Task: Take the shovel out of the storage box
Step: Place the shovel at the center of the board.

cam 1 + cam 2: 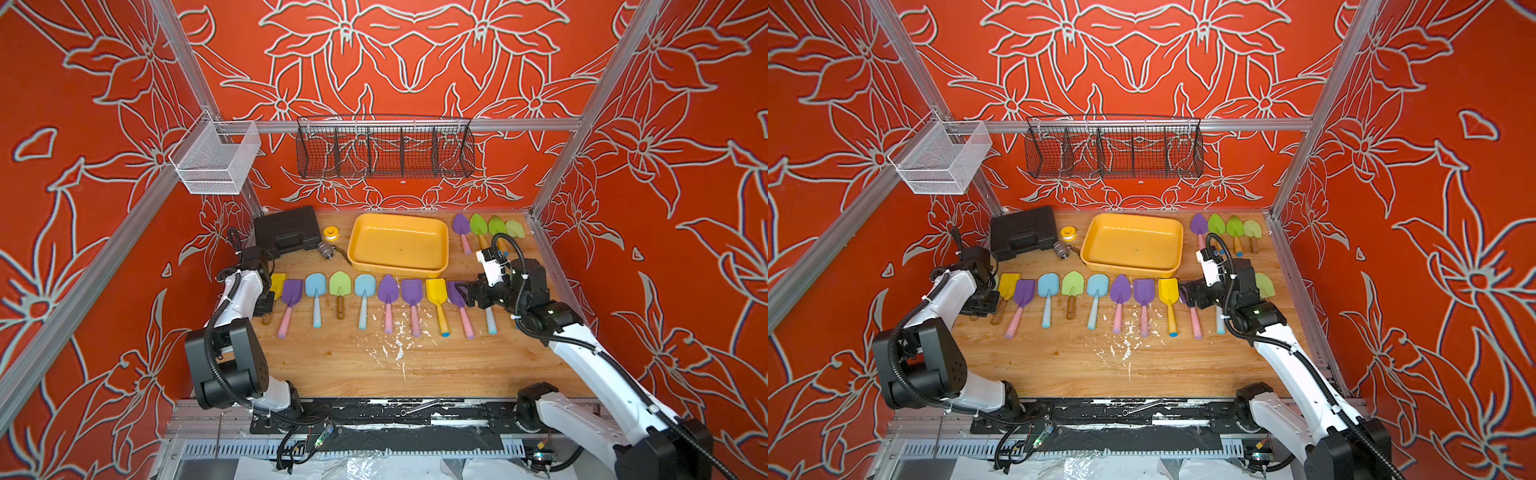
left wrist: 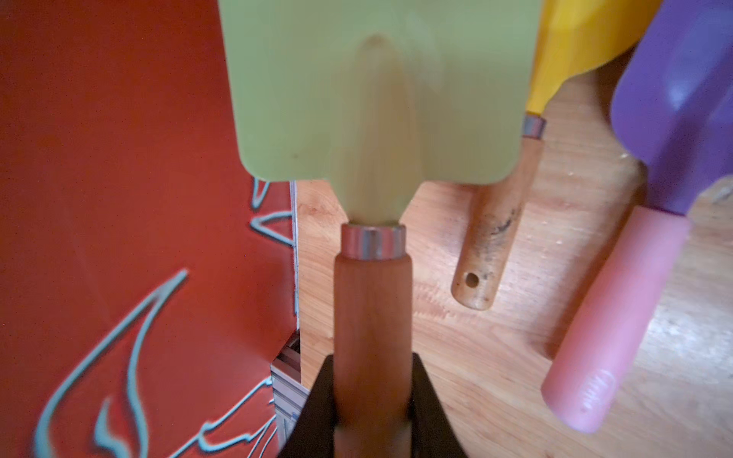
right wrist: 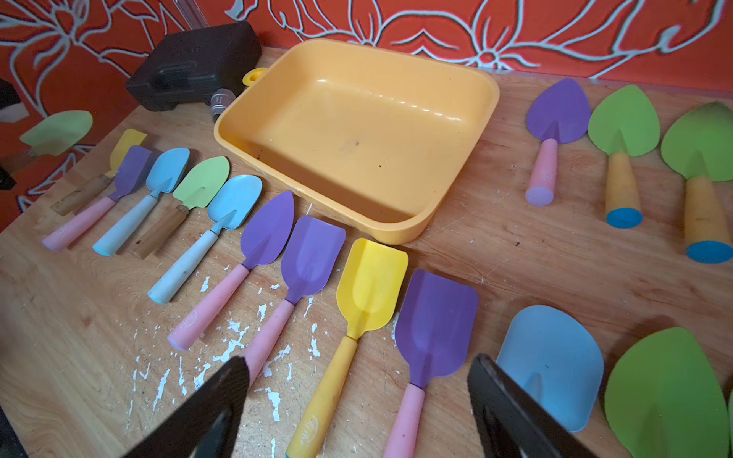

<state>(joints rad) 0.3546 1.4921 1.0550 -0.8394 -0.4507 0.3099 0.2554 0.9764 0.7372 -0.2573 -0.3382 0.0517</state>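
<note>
Green shovel (image 2: 377,99) in left gripper (image 2: 372,384)

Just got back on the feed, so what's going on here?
The left claw is shut on the wooden handle of a green shovel, which looks lifted off the table at the left end of the row. The box is empty. The other shovels lie on the table, most in a row in front of the box. The right claw is open above the row's right end, holding nothing.
</note>
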